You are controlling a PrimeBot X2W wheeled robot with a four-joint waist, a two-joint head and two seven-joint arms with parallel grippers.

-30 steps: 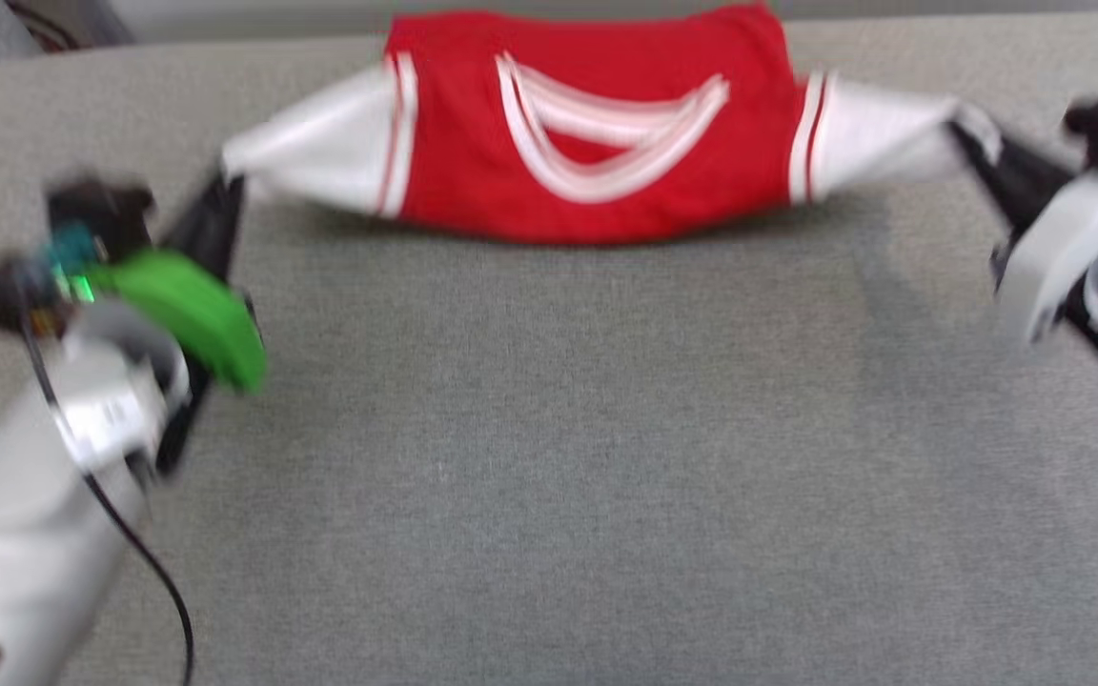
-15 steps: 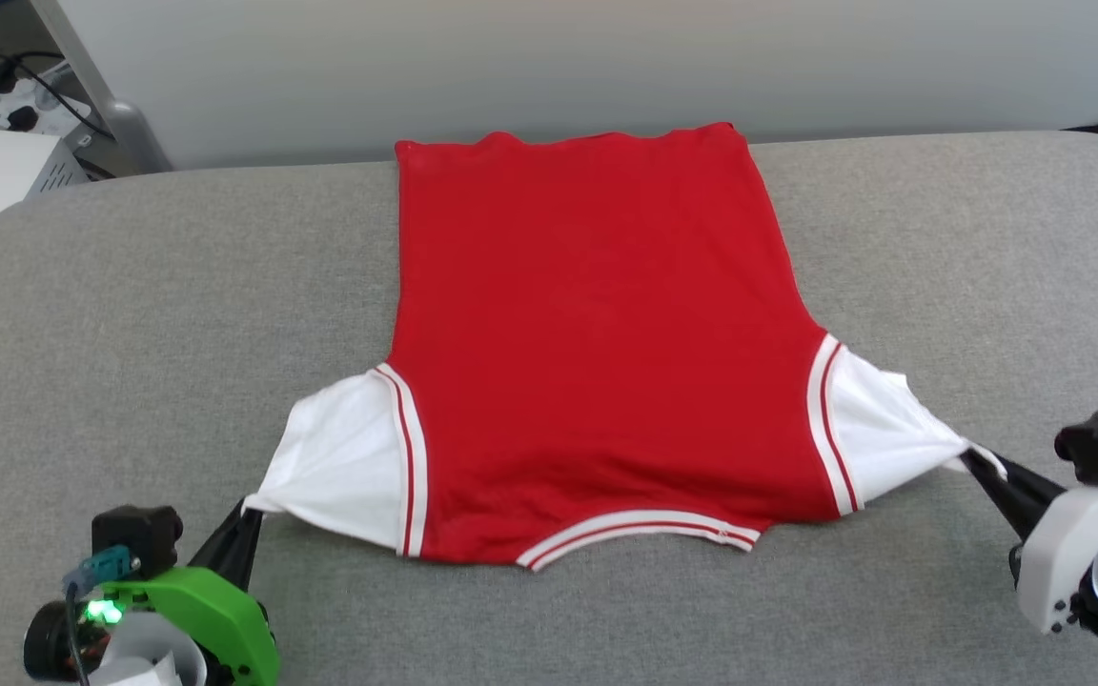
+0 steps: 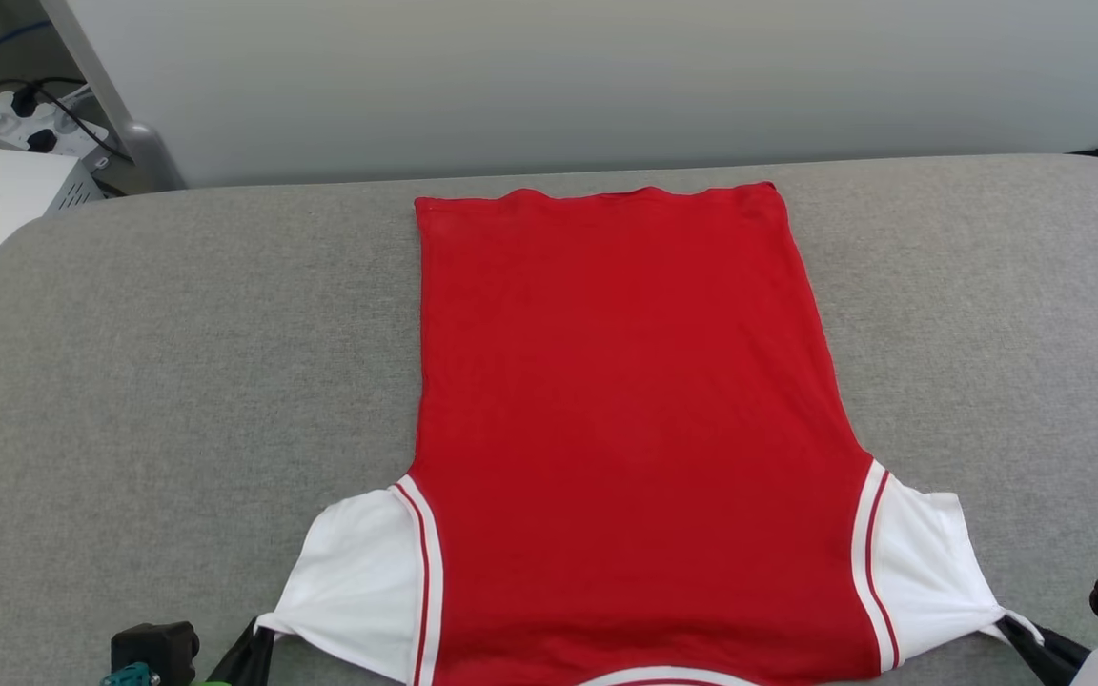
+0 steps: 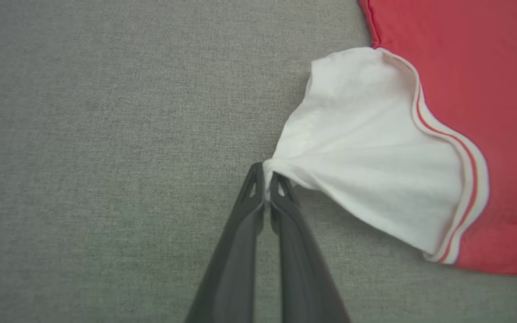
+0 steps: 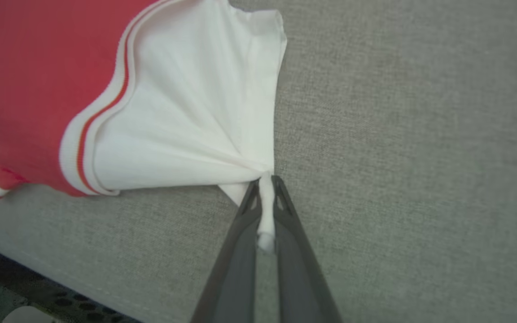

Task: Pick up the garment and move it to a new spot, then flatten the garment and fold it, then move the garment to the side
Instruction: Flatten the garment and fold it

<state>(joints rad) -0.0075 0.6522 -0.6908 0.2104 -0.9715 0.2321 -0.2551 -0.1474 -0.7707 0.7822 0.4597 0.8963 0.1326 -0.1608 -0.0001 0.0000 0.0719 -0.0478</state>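
The red jersey T-shirt (image 3: 625, 429) lies spread flat with its plain red back up on the grey fabric-covered table (image 3: 177, 362). It sits roughly midway between left and right, with the hem toward the far edge and the striped collar trim at the near edge. The left gripper (image 4: 265, 172) is pinched closed on the tip of the white left sleeve (image 3: 358, 572), which is drawn into taut pleats. The right gripper (image 5: 265, 181) is clamped on the white right sleeve (image 3: 925, 572), a nub of cloth between its fingers. A power strip (image 3: 6, 110) lies beyond the far left corner.
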